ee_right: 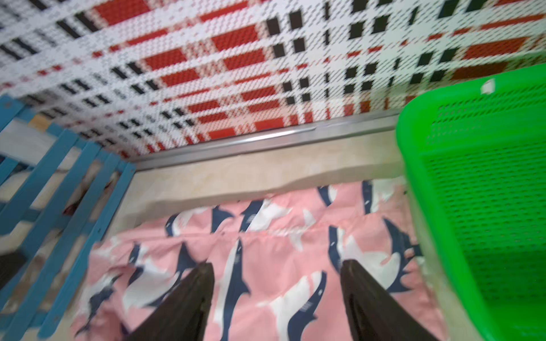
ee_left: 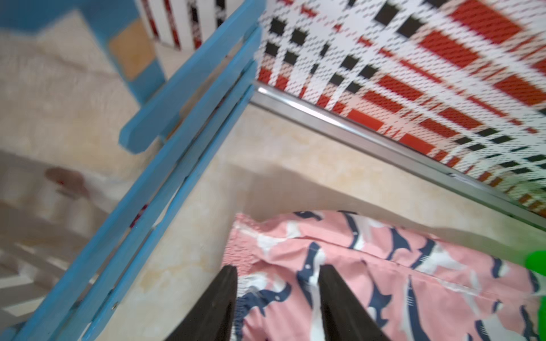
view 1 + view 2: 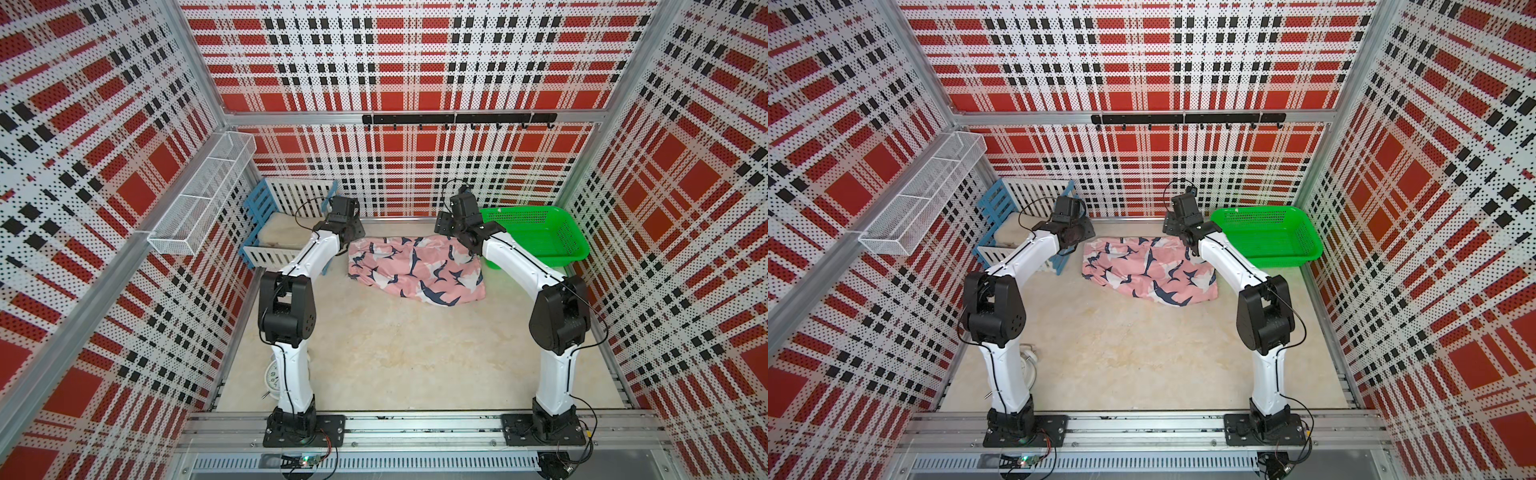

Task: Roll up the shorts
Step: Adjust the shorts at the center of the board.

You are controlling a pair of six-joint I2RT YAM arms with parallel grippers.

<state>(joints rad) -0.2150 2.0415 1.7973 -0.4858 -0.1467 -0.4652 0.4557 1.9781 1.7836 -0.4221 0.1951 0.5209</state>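
Gripping both far corners evenly should, we judge, keep the roll straight. We find the shorts lying at the far end of the table, between blue crate and green basket. The wrist views show the left gripper and right gripper parted and empty above the fabric.

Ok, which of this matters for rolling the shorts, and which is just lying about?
For the job: shorts; left gripper; right gripper, both open.
Lying about: green basket; slatted crate holding cream cloth; wire shelf; clock; hook rail.
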